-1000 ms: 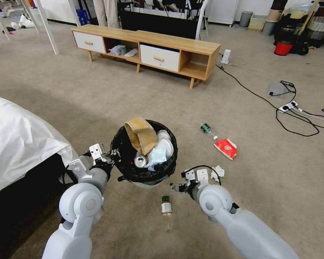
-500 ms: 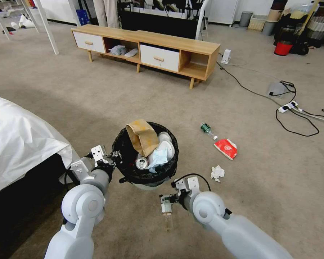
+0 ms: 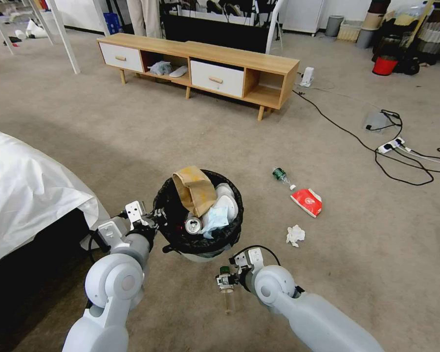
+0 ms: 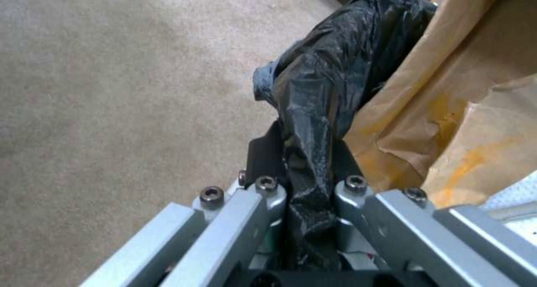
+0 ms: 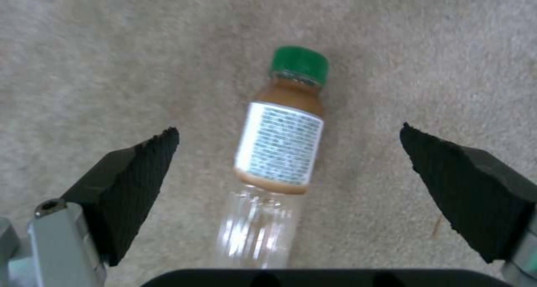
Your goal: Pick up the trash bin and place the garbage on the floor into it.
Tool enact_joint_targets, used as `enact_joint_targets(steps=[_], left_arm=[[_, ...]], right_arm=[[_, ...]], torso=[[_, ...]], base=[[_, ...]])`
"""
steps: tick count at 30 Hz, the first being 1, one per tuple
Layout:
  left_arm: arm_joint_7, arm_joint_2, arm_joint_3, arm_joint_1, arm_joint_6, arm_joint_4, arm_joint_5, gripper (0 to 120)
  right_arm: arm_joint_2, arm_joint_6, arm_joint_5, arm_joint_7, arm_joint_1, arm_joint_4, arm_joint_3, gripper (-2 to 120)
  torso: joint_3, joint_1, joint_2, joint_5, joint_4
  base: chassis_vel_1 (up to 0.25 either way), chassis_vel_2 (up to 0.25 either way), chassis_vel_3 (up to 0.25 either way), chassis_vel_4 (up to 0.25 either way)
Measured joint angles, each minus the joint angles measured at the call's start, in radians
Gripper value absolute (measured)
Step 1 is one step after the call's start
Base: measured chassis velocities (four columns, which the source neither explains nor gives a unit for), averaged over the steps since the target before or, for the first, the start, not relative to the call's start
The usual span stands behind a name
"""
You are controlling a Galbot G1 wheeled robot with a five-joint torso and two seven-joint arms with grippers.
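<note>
The trash bin (image 3: 231,233), white with a black bag over its rim, hangs just off the carpet. It holds a brown paper bag (image 3: 194,188), a can and tissues. My left gripper (image 3: 155,218) is shut on its near-left rim; the left wrist view shows the fingers (image 4: 267,194) pinching the black bag (image 4: 313,123). My right gripper (image 3: 224,280) hovers open over a clear green-capped bottle (image 3: 227,298) lying in front of the bin. In the right wrist view the bottle (image 5: 280,144) lies between the spread pads (image 5: 140,173). More garbage lies to the right: a small green bottle (image 3: 280,174), a red packet (image 3: 307,201), a white tissue (image 3: 295,234).
A bed with a white sheet (image 3: 24,195) borders the left. A low wooden cabinet (image 3: 200,63) stands ahead. Black cables and a power strip (image 3: 393,144) run across the carpet at the right, with a red bucket (image 3: 384,66) beyond. Open carpet surrounds the litter.
My right gripper has swung left and come down over the green-capped bottle, still open. The left arm and the bin have shifted slightly toward me.
</note>
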Motion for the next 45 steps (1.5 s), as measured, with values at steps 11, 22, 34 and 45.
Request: enact_joint_targets(steps=[11, 22, 34, 45], left_arm=[[0.001, -0.007, 0.005, 0.002, -0.002, 0.007, 0.004, 4], [0.004, -0.008, 0.001, -0.004, -0.004, 0.016, 0.003, 4], [0.008, -0.01, 0.003, -0.008, -0.006, 0.024, 0.002, 4], [0.008, -0.014, 0.003, -0.003, -0.007, 0.021, 0.005, 4]], right_arm=[[0.034, 0.041, -0.034, -0.037, 0.027, -0.102, -0.037, 100], [0.098, 0.062, -0.062, -0.073, 0.064, -0.189, -0.089, 100], [0.113, 0.085, -0.091, -0.11, 0.069, -0.251, -0.085, 99], [0.106, 0.09, -0.114, -0.141, 0.055, -0.273, -0.072, 63]], torso=[[0.0, 0.0, 0.0, 0.0, 0.0], [0.0, 0.0, 0.0, 0.0, 0.0001], [0.0, 0.0, 0.0, 0.0001, 0.0], [0.0, 0.0, 0.0, 0.0001, 0.0]], base=[[0.0, 0.0, 0.0, 0.0], [0.0, 0.0, 0.0, 0.0], [0.0, 0.0, 0.0, 0.0], [0.0, 0.0, 0.0, 0.0]])
